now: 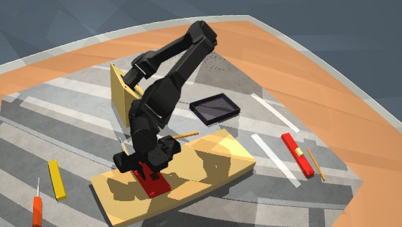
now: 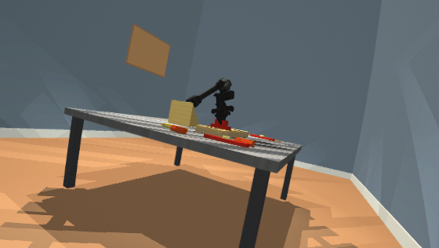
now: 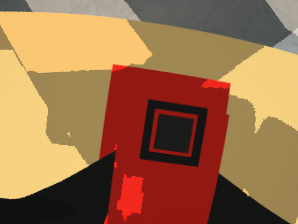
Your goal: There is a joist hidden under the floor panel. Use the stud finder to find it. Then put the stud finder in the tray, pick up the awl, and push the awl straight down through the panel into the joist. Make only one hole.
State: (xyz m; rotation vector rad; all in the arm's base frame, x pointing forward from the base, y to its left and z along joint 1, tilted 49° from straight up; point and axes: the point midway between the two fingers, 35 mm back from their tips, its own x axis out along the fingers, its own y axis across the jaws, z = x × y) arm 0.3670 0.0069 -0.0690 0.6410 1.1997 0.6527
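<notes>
The red stud finder lies flat on or just above the left half of the pale wooden floor panel. Its square window looks dark in the wrist view. My gripper is shut on the stud finder, with a black finger on each side. The awl, with a pale handle and thin metal tip, lies behind the panel, partly hidden by the arm. The dark tray stands behind the panel and holds nothing visible. The joist is hidden.
A wooden wedge-shaped block stands behind-left. An orange pencil lies behind the panel. At left are a yellow bar and an orange-handled screwdriver. At right are a red level, another pencil and white strips.
</notes>
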